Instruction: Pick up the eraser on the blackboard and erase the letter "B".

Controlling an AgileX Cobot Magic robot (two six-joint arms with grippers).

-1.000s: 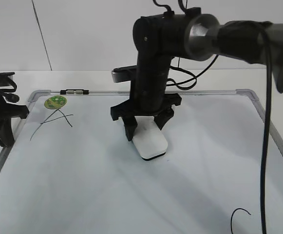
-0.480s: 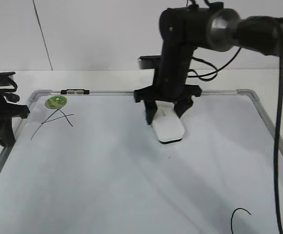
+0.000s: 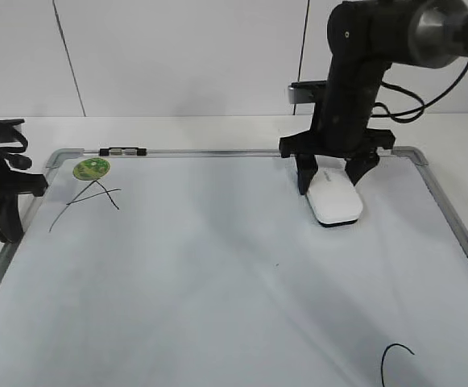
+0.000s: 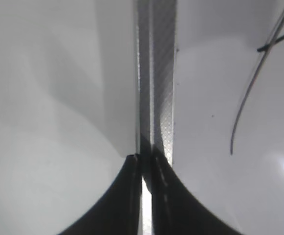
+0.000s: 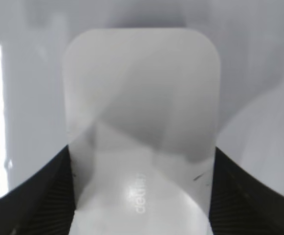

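Observation:
The white eraser (image 3: 336, 201) rests flat on the blackboard (image 3: 217, 274) near its far right corner. My right gripper (image 3: 329, 179) is shut on it, one finger on each long side. The right wrist view shows the eraser (image 5: 142, 98) filling the space between the black pads of that gripper (image 5: 142, 200). No letter "B" shows on the board in any view. My left gripper (image 3: 4, 197) hangs at the board's left edge; in the left wrist view it (image 4: 146, 169) is shut and empty over the grey frame (image 4: 156, 73).
A black "A" (image 3: 89, 201) and a round green sticker (image 3: 92, 168) lie at the board's far left. A stroke of the "A" (image 4: 244, 98) shows in the left wrist view. Part of a "C" (image 3: 396, 355) shows at the near right. A black and silver clip sits on the top frame.
My right gripper has slid the eraser from the middle of the board to the right and toward the far edge. The left arm has not moved.

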